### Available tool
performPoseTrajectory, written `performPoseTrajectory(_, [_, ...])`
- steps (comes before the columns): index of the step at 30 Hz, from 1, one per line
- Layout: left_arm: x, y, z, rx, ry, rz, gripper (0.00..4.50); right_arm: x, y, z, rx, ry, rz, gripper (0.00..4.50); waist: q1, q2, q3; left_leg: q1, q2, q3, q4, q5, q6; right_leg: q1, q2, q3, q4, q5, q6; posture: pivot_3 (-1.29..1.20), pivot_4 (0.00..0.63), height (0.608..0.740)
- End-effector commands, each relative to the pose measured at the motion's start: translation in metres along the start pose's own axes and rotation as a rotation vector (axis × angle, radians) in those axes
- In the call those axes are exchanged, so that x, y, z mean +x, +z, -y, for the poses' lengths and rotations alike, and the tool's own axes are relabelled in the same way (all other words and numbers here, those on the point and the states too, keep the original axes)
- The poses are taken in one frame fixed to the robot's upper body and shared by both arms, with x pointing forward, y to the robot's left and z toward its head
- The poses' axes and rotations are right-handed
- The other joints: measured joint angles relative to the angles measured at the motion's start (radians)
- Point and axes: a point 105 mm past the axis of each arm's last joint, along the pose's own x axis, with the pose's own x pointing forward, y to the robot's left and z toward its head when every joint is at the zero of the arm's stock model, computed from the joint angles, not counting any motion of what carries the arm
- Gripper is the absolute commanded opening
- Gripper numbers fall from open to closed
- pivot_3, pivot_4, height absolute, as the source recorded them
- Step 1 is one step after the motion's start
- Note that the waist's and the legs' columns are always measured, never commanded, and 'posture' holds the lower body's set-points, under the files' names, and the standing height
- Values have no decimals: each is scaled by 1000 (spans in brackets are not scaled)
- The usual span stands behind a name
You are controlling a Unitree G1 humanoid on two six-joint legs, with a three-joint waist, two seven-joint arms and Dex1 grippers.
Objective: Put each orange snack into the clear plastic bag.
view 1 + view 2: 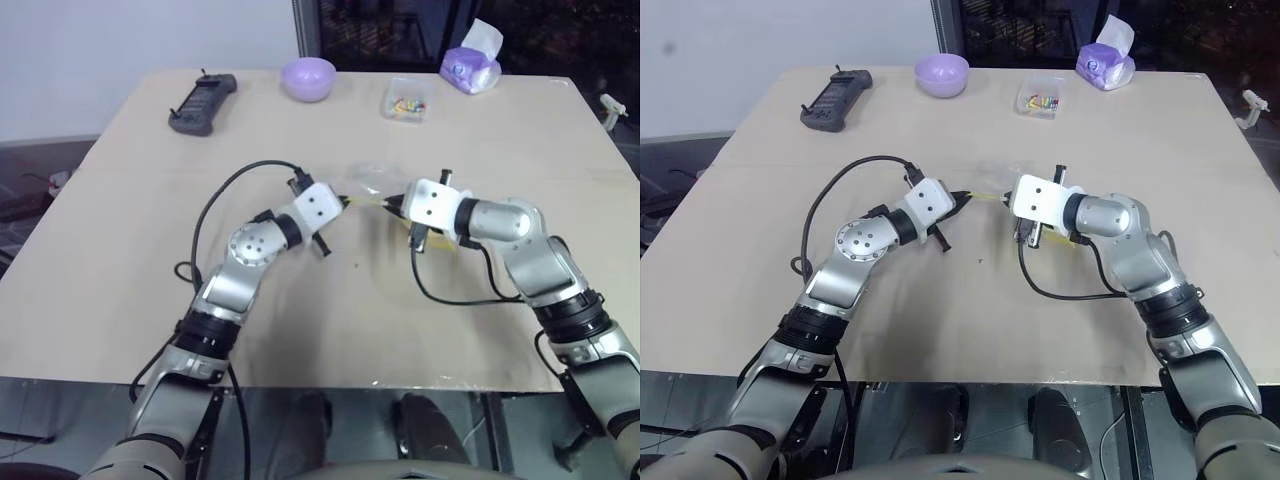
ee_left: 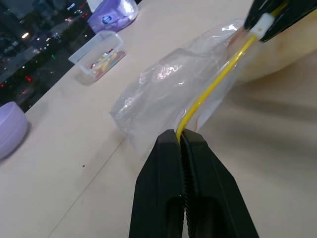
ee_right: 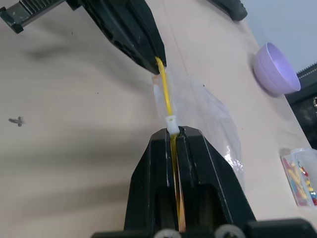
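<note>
At the middle of the desk [image 1: 120, 230], the left gripper [image 2: 179, 141] clamps one end of the yellow zip strip [image 2: 210, 91] of the clear plastic bag [image 2: 163, 94] and the right gripper clamps it at the white slider, the strip held stretched between them above the surface.

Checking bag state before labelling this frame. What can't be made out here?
- Orange snack: left wrist view, cut by the edge, partly behind the right gripper; crosshatch not readable.
- Clear plastic bag: head views, too small and see-through; its outline is lost.
- Bag mouth: yellow zip strip runs taut from the left gripper; sealed or not is unclear.
- Small clear box: contents too small.
</note>
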Motion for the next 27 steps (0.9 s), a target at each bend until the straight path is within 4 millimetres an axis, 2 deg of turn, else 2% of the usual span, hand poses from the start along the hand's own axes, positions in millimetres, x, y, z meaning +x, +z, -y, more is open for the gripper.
performPoseTrajectory(1, [-20,-36,-34,-6,151,-162,0,-18,-12,17,-9,-71,-60,30,0,0,0,0,0,0,0,0,0,0,0,0,0,0,0,0,150,740])
performPoseTrajectory(14, [-23,-44,-44,-10,213,-210,0,-27,-26,19,7,-86,-112,30,0,0,0,0,0,0,0,0,0,0,0,0,0,0,0,0,150,740])
performPoseTrajectory(21, [-21,-40,-41,-15,204,-188,0,-53,-61,22,41,-127,-235,30,1,0,0,0,0,0,0,0,0,0,0,0,0,0,0,0,150,740])
performPoseTrajectory(27, [-20,-39,-40,-16,195,-184,0,-70,-73,22,61,-143,-283,30,1,0,0,0,0,0,0,0,0,0,0,0,0,0,0,0,150,740])
